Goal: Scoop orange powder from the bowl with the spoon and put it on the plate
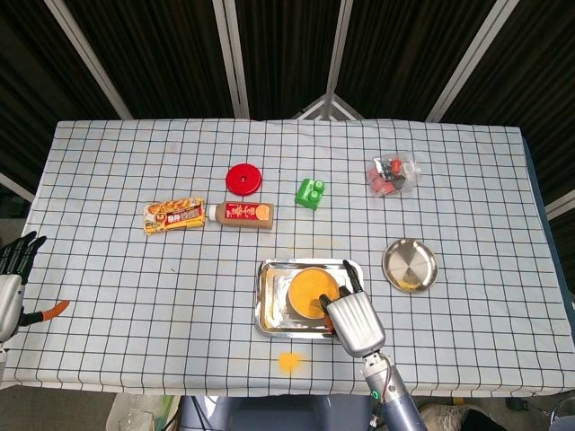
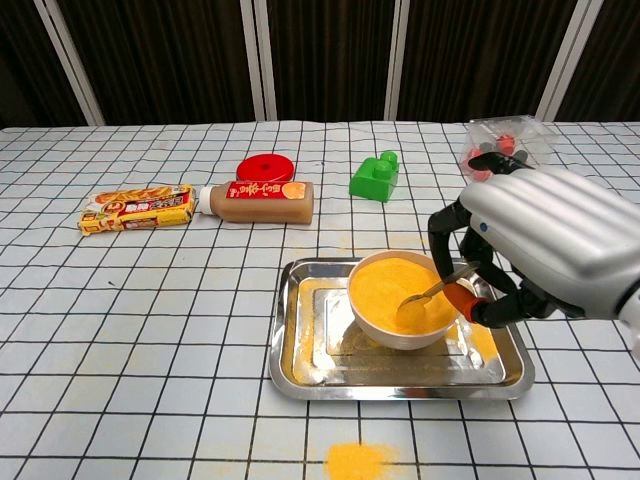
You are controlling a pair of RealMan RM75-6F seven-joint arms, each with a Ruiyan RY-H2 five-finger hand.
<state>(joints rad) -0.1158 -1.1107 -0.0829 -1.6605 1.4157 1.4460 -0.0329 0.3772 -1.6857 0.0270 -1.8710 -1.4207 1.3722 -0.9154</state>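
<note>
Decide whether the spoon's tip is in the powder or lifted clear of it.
In the powder: the spoon slants down from the right robot hand, its tip dipping into the bowl.
</note>
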